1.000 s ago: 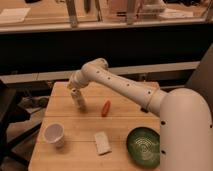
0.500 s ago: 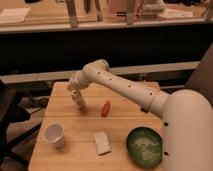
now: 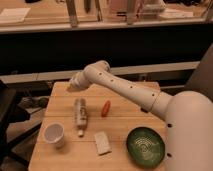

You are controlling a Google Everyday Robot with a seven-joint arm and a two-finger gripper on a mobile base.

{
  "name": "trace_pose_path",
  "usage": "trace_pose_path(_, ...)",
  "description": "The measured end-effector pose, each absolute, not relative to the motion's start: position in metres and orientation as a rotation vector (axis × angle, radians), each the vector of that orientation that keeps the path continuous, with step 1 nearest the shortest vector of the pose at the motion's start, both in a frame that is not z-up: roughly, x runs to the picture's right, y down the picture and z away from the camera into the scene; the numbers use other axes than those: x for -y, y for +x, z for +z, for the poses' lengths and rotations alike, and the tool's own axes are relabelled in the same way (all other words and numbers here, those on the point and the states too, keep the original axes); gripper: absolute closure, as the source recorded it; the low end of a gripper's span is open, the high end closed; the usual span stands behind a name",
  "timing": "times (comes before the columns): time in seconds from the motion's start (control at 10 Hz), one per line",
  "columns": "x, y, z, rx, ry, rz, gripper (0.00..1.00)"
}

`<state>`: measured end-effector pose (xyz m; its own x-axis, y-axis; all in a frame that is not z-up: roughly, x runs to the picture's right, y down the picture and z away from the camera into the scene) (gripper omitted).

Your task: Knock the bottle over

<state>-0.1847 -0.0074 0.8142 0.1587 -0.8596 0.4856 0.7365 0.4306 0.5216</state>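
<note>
Far left of the wooden table (image 3: pixel 65 95): a white paper cup (image 3: pixel 54 135), upright, near the front edge. Just right of the cup, well clear of it: the bottle (image 3: pixel 80 116), lying flat on its side lengthwise, cap toward the front edge, label band facing up. Judged from that pose: knock-over step complete, task at or near its end. Above the bottle, toward the rear of the table: the gripper (image 3: pixel 71 86), raised and apart from the bottle, not in contact. Finger state: cannot tell. Next move, as a judgement: retract clear of the table without brushing the bottle or the cup; no further contact called for. Further right: a small red-orange item (image 3: pixel 105 108), beside the bottle but not touching. Front centre: a white flat object (image 3: pixel 102 143), identity unclear. Right: a green bowl (image 3: pixel 145 146), just left of the arm's large white body. Cut off: table's front edge at bottom frame border.
</note>
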Motion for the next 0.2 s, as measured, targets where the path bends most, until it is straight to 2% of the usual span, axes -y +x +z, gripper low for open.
trace_pose_path(0.2,0.0042,-0.1832,0.8101,0.835,0.179,-1.15,0.98)
